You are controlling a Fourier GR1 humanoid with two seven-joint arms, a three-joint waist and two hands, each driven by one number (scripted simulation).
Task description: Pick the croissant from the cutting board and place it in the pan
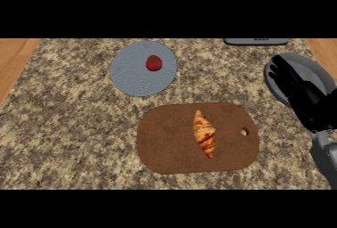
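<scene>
A golden croissant [204,133] lies crosswise on the brown cutting board [172,147], right of the board's middle. The grey pan [314,71] sits at the right edge of the counter, largely covered by my right hand [299,89]. That black hand hovers over the pan with its fingers straight and pointing away from me; it holds nothing. It is to the right of the board and apart from the croissant. My left hand does not show.
A grey-blue plate [135,75] with a red tomato-like fruit [153,63] stands behind the board to the left. A dark grey object [256,41] sits at the counter's far edge. Wooden strips [14,58] flank the speckled countertop.
</scene>
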